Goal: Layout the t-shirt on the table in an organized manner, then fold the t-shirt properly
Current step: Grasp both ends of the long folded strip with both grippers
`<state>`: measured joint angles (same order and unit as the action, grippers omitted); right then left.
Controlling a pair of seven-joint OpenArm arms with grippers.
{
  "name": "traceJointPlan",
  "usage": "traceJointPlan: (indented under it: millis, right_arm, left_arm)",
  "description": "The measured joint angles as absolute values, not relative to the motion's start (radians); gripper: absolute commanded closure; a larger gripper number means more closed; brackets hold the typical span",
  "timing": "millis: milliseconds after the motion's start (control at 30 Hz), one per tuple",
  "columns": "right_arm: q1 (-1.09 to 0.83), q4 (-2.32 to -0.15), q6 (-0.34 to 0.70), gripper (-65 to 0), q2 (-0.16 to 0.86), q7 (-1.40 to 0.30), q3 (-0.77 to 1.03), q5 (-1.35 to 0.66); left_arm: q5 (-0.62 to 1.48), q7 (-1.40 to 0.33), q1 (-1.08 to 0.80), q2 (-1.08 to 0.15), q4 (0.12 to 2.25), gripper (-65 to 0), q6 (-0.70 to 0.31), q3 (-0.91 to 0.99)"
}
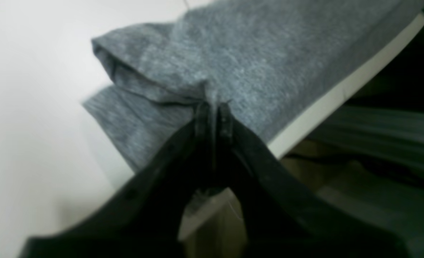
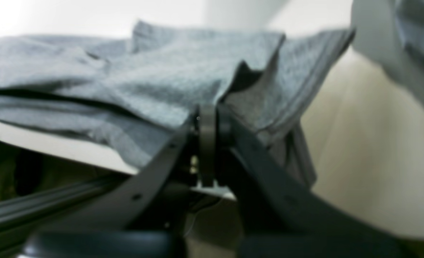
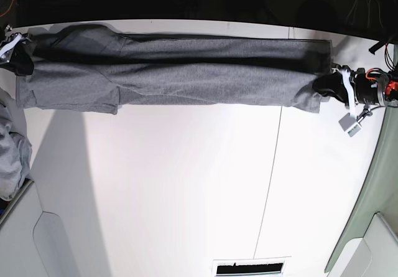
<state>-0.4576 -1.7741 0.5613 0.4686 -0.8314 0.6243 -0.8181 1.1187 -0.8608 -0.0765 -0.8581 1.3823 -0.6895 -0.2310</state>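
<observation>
Both grippers, left [image 1: 213, 114] and right [image 2: 208, 118], pinch opposite ends of the t-shirt [image 3: 174, 71], a long band stretched straight between them along the table's [image 3: 186, 183] far edge.

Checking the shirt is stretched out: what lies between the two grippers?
In the base view, only the t-shirt spans from the right gripper to the left gripper, along the table's far edge.

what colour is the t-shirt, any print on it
Heather grey t-shirt, no print showing; best seen in the base view.
</observation>
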Motion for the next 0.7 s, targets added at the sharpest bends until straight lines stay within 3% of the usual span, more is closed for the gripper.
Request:
traceJointPlan:
  millis: [67, 133, 267, 533, 700]
  right_arm:
    - [-0.468, -1.754, 0.561, -23.6, 0.453, -0.831, 0.624, -0.815]
    - [-0.472, -1.735, 0.561, -27.3, 0.433, -0.831, 0.624, -0.815]
    - [-0.472, -1.724, 0.561, -27.2, 0.427, -0.819, 0.624, -0.815]
    - [-0.447, -1.737, 0.561, -27.1, 0.427, -0.809, 0.698, -0.843]
    - [-0.404, -1.741, 0.561, -24.2, 0.427, -0.796, 0.724, -0.846]
  left_arm:
    - [1.116, -0.861, -0.104, -0.856, 1.382, -13.1, -0.690, -0.231]
    - [1.116, -0.860, -0.122, -0.850, 1.382, -15.7, -0.689, -0.231]
    - [1.073, -0.844, -0.130, -0.828, 1.382, -27.9, -0.689, -0.221]
    - [1.098, -0.854, -0.133, -0.817, 1.382, -29.2, -0.690, 0.065]
    - [1.150, -0.852, -0.206, -0.801, 1.383, -39.7, -0.689, 0.165]
